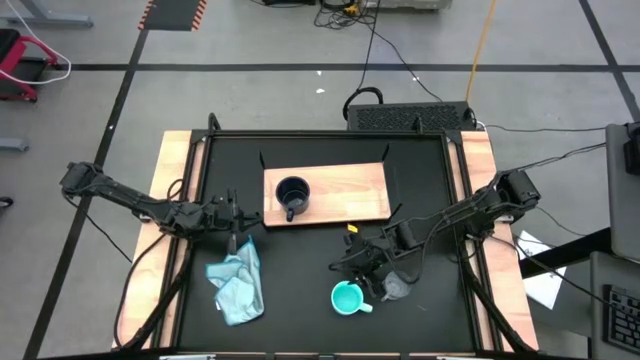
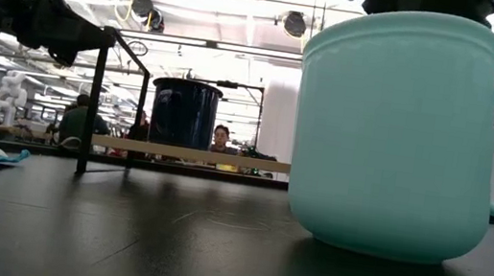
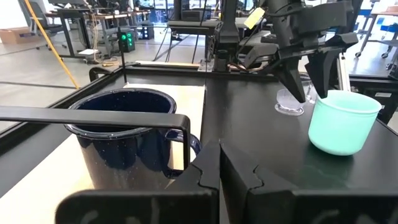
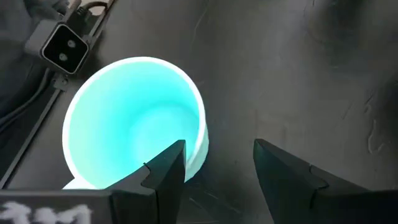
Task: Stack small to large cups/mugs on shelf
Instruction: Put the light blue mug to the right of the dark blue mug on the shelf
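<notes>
The navy mug (image 1: pixel 292 195) stands upright on the left part of the wooden shelf (image 1: pixel 345 190). The turquoise mug (image 1: pixel 347 298) stands upright on the black tabletop nearer the front, and the clear glass cup (image 1: pixel 397 290) stands just to its right. My right gripper (image 4: pixel 217 163) is open just above the turquoise mug (image 4: pixel 134 121). One finger is over the mug's rim and the other is outside its wall. I see no touch. My left gripper (image 3: pixel 221 171) is shut and empty at the shelf's left end, beside the navy mug (image 3: pixel 121 134).
A light blue cloth (image 1: pixel 238 282) lies crumpled on the table at the front left. Thin black brackets (image 3: pixel 93 115) stand at the shelf's corners. Wooden rails (image 1: pixel 165 230) run along both sides of the table. People sit in the room beyond the table (image 2: pixel 220 137).
</notes>
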Motion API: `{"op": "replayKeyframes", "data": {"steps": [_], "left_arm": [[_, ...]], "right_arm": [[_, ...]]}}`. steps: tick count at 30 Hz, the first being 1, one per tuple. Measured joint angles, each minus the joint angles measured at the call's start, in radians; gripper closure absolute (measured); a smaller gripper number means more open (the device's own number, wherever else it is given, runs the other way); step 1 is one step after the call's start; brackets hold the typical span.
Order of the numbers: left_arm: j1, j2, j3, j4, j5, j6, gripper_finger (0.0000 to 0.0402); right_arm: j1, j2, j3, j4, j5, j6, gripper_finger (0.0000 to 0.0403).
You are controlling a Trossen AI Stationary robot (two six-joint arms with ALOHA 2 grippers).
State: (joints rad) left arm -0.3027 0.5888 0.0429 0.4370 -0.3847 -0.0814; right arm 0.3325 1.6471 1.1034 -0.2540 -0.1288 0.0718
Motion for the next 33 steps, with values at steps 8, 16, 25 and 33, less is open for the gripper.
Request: {"op": "replayKeyframes", "data": {"steps": [8,16,25,33], "left_arm": [[0.000,0.000,0.000,0.001,0.000,0.004,0.0396],[0.000,0.000,0.000,0.000,0.000,0.005,0.0396],[0.000,0.000,0.000,0.000,0.001,0.005,0.0396],[0.000,0.000,0.000,-0.001,0.001,0.007,0.0396]], "right_arm": [[0.009,0.000,0.000,-0.005,-0.004,0.025,0.0222],[0.010,0.005,0.000,-0.005,-0.006,0.033,0.0222],[0.010,0.005,0.000,-0.007,-0.007,0.029,0.0222],[0.017,0.022,-0.001,0.004,-0.006,0.022,0.0222]]}}
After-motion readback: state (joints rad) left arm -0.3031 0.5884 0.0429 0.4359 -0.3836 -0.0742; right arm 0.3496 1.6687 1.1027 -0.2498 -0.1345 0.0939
